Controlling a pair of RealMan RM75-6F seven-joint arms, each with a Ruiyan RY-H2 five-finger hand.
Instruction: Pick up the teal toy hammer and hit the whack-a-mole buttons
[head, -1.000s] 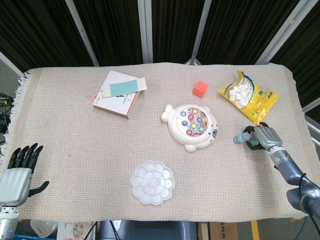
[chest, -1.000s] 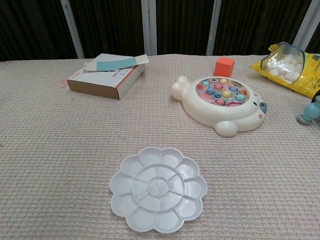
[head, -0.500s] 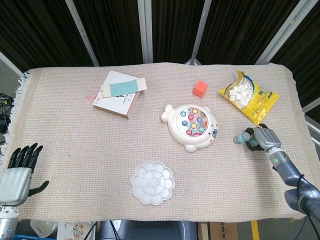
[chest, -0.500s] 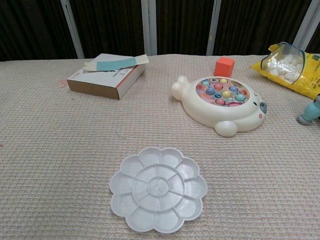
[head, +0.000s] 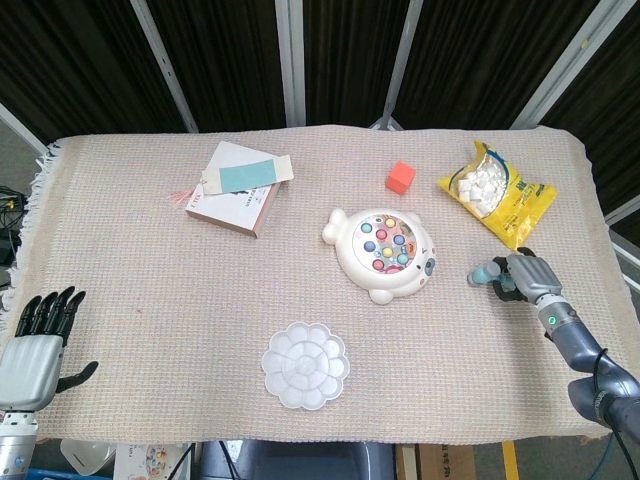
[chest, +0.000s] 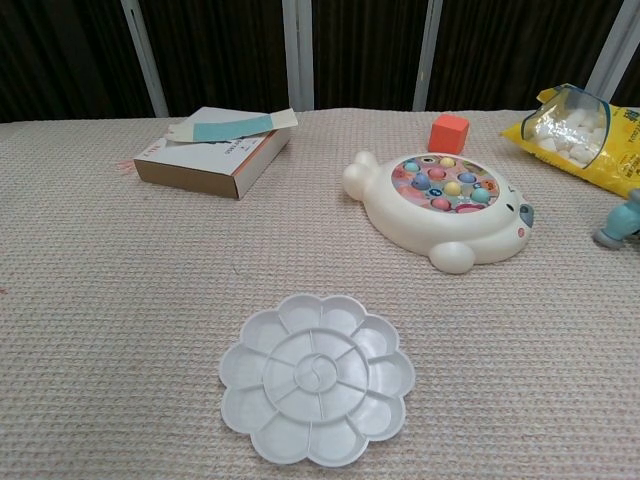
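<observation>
The teal toy hammer (head: 486, 274) lies at the table's right edge with its grey-tipped head pointing left; its head also shows at the right border of the chest view (chest: 619, 222). My right hand (head: 527, 275) has its fingers wrapped around the hammer's handle, which is hidden under them. The white whale-shaped whack-a-mole toy (head: 385, 250) with coloured buttons (chest: 445, 186) sits mid-table, left of the hammer. My left hand (head: 36, 345) hangs off the front left corner, fingers spread, holding nothing.
A white flower-shaped palette (head: 306, 364) lies near the front edge. A flat box with a teal card (head: 238, 185) sits at back left, a red cube (head: 400, 177) behind the toy, and a yellow snack bag (head: 497, 193) at back right.
My right hand's fingers have drawn in tighter around the hammer handle. The hammer has barely shifted, and the left hand has not moved.
</observation>
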